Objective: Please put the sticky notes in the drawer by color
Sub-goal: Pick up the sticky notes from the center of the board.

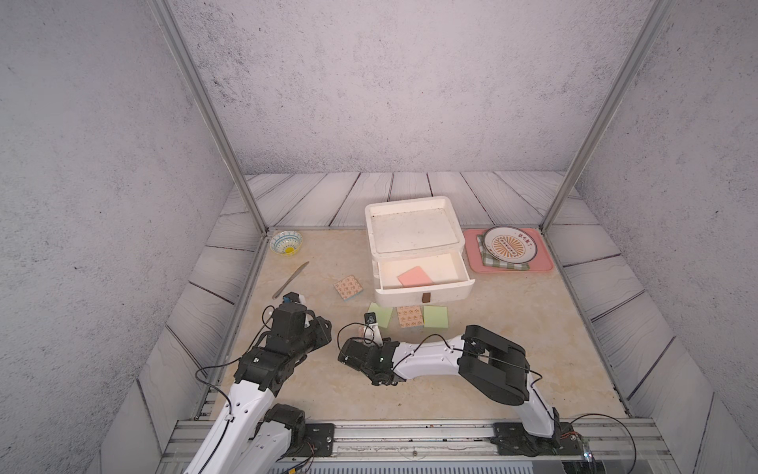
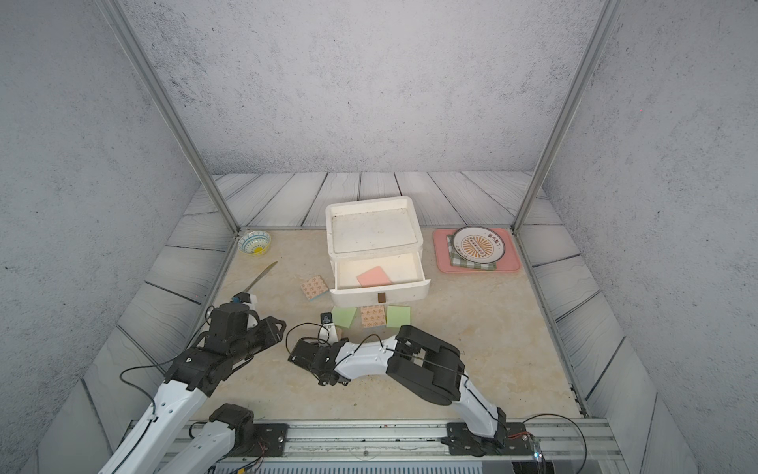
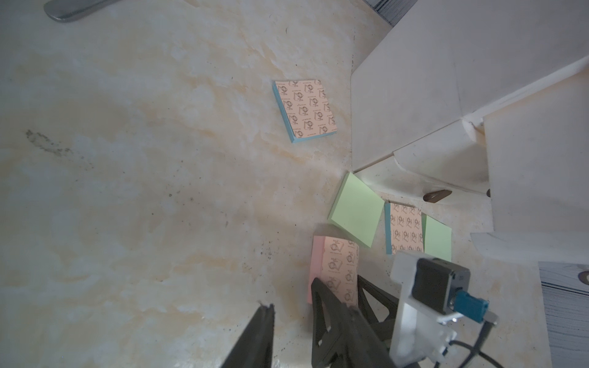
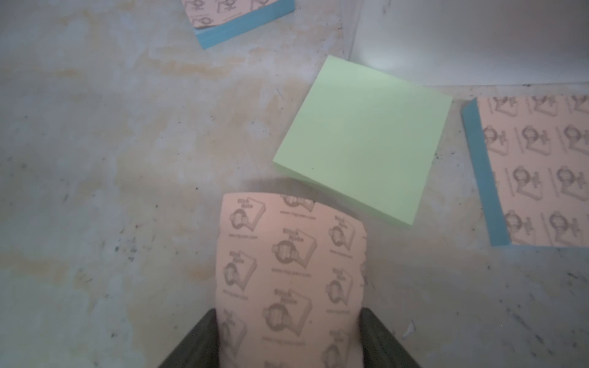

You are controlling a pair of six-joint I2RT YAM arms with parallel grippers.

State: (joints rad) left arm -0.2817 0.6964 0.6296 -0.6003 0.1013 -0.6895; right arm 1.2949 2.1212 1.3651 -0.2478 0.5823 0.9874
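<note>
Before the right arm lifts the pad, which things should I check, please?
1. The patterned pad sits between the jaws of the right gripper: ok.
2. Grip firm enough to lift: cannot tell.
3. The top drawer is open, with room beside the pink pad: ok.
4. The patterned pad's side edge is pink in the left wrist view, matching that drawer: ok.
5. The left gripper is part open, empty and off to the side: ok.
6. The nearest green pad lies apart from the patterned pad: ok.
</note>
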